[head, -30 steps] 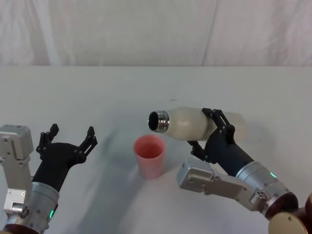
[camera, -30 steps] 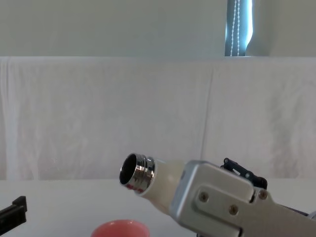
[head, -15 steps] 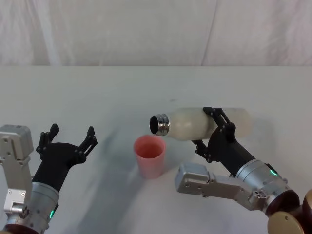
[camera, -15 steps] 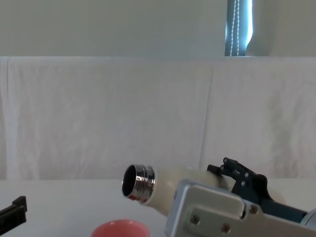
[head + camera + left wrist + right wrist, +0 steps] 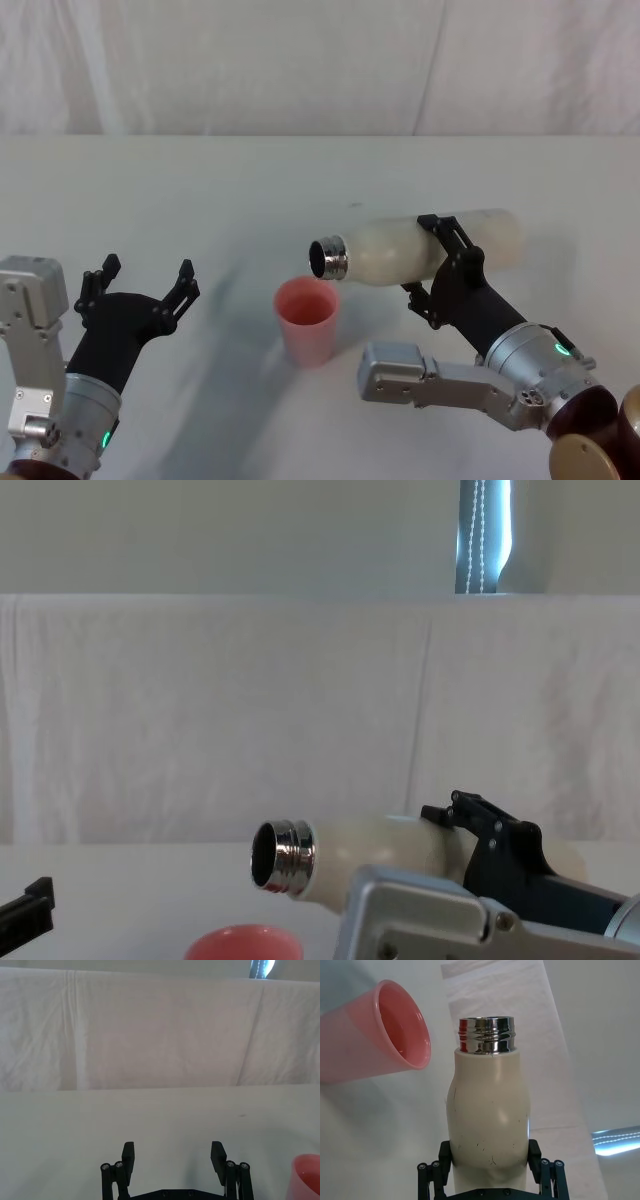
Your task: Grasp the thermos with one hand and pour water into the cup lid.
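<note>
The right hand (image 5: 440,268) grips the thermos (image 5: 420,250) around its body, tipped nearly level — silver neck just above the cup lid on the tabletop (image 5: 200,190). The left hand (image 5: 140,290) rests spread wide, well apart.

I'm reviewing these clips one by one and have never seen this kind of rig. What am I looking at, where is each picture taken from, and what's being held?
This is a two-armed robot at a white table. One camera looks down from its head, one forward from its chest, and one sits on each wrist. The right end effector grips the thermos, a cream bottle tipped on its side with its open silver neck over the cup lid, a small pink cup standing on the table. No water is visible. The left end effector rests open at the robot's left, holding nothing.
</note>
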### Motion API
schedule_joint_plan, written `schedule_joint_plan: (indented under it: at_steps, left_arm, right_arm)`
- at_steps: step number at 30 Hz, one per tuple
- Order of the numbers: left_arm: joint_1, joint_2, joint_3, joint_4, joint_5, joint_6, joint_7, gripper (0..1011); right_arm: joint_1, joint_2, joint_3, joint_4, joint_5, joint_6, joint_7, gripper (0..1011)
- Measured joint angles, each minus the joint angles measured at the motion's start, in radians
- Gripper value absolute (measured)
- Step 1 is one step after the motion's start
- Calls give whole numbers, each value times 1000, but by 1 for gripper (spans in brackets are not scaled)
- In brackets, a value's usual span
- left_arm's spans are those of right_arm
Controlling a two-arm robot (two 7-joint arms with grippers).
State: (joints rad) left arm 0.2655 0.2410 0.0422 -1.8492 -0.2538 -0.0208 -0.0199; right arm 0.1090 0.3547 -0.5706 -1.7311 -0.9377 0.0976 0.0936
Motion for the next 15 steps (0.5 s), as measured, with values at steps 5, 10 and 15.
schedule_joint_plan:
  at_steps: [5,10,15]
  left_arm:
    - [0,0,0,0,0,0,0,1001]
    - [0,0,0,0,0,0,0,1001]
    - [0,0,0,0,0,0,0,1001]
  right_arm:
    - [5,8,-9,-4,-25,6,-1,946]
    - [6,13,-14,-6,-40,11,-2,946]
    - [6,14,-21,-6,-56,16,-9,946]
